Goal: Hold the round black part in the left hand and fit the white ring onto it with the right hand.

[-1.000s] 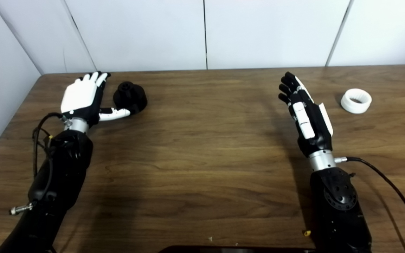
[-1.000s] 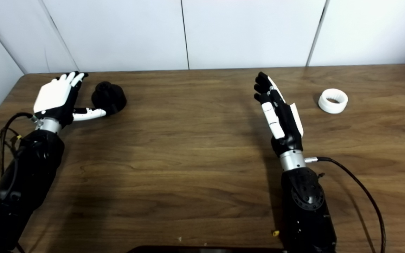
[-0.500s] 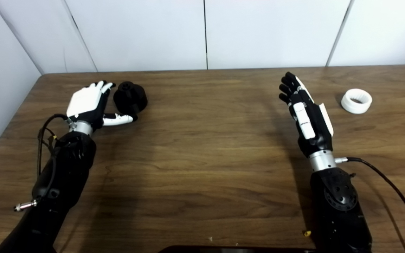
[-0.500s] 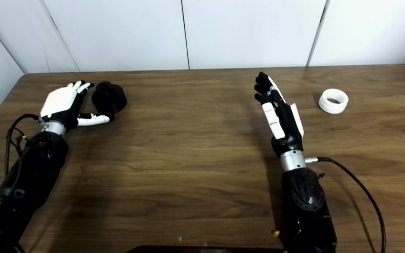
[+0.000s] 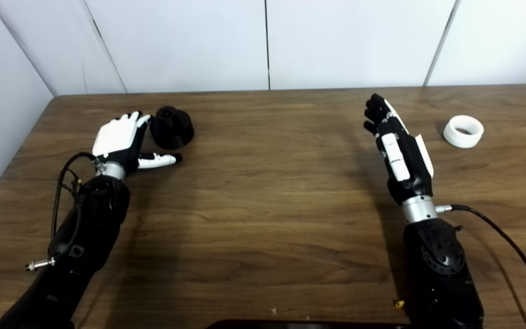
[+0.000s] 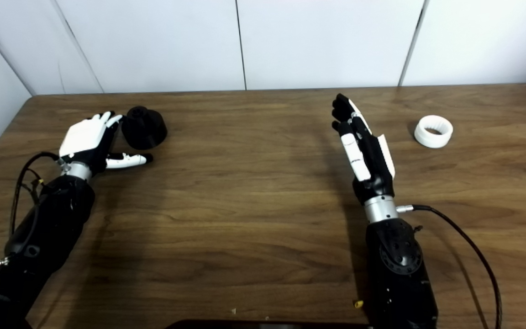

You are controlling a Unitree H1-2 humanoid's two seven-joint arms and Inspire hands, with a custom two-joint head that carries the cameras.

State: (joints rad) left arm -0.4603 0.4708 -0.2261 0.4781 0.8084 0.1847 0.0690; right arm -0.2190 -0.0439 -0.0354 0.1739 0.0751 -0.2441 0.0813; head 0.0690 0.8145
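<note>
Currently, the left hand [image 5: 118,139], fingers spread and empty, sits beside the round black part [image 5: 171,127] near the table's [image 5: 263,205] far-left corner; premature closure could push it away, while the white ring [image 5: 463,131] lies far-right.

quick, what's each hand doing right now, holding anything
left hand: open, holding nothing, beside the round black part.
right hand: open, holding nothing.
</note>
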